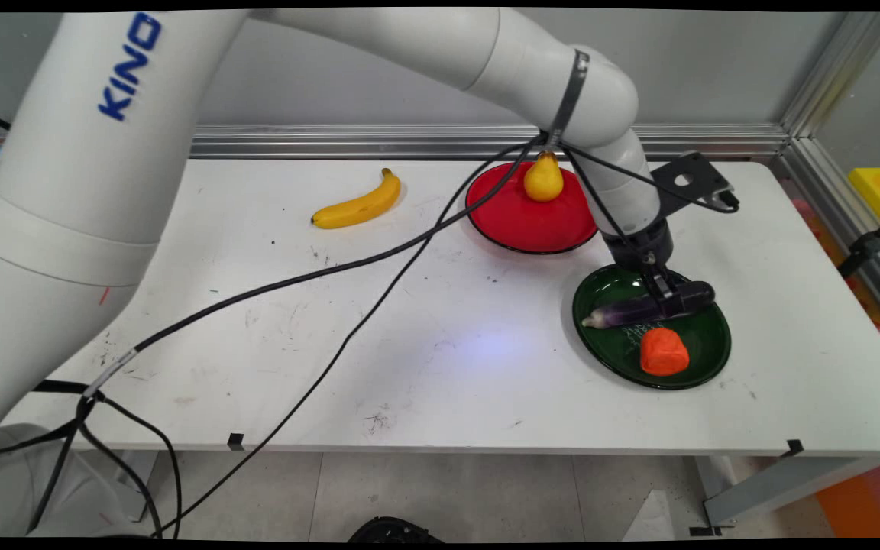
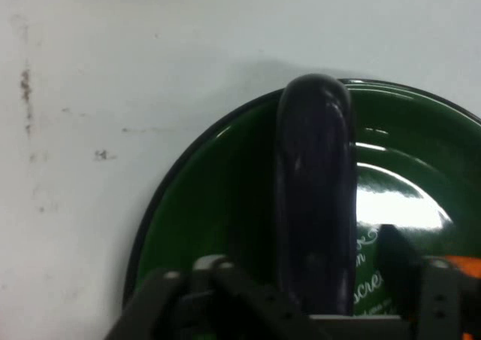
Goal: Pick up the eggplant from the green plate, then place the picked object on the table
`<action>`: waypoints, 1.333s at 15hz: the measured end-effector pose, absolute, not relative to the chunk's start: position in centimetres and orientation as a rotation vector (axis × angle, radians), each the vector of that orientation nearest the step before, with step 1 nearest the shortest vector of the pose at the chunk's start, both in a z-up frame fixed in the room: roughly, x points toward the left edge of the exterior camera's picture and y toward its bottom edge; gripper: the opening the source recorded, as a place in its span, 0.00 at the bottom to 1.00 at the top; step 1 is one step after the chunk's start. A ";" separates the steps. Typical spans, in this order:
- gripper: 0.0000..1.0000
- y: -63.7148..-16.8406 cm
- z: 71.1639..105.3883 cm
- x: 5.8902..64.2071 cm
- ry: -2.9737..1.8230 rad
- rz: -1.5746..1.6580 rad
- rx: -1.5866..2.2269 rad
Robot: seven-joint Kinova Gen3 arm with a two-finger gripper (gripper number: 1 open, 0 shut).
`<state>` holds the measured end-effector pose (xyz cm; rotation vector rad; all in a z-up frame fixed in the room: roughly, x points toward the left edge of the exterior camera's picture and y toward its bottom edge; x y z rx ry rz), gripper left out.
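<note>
I've got the gripper point(image 1: 665, 299) down in the green plate point(image 1: 703, 359) on the right side of the table point(image 1: 425, 359), right on top of the eggplant point(image 1: 631, 312). In the main view its black fingers straddle the eggplant's dark, thick end. In the hand view the eggplant point(image 2: 316, 204) runs straight up from between the fingers point(image 2: 394, 261), its rounded dark tip reaching the plate's point(image 2: 195, 204) far rim. The fingers don't look pressed against its sides yet, so I'm not calling it pinched on the eggplant, which lies on the plate.

The eggplant lies across the plate, pale stem end pointing left toward the table's middle, dark end toward the right rim. Just beside it, on the plate's near half, sits an orange lump point(image 1: 664, 351), close to the eggplant; I cannot tell whether they touch. A sliver of that orange point(image 2: 464, 265) shows at the right edge of the hand view.

Behind the green plate, just apart from it, is a red plate point(image 1: 516, 221) with a yellow pear point(image 1: 544, 178) standing upright near its back edge. A banana point(image 1: 358, 203) lies well apart to the left on the bare table, curved. Black cables point(image 1: 318, 275) from the arm hang low over the table's middle.
</note>
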<state>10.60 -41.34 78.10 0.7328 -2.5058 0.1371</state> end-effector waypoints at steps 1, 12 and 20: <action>0.00 -41.4 77.9 10.4 -2.506 0.134 0.735; 0.00 -41.5 77.9 10.8 -2.516 0.142 0.736; 0.00 -39.7 83.1 13.4 -2.511 0.174 0.693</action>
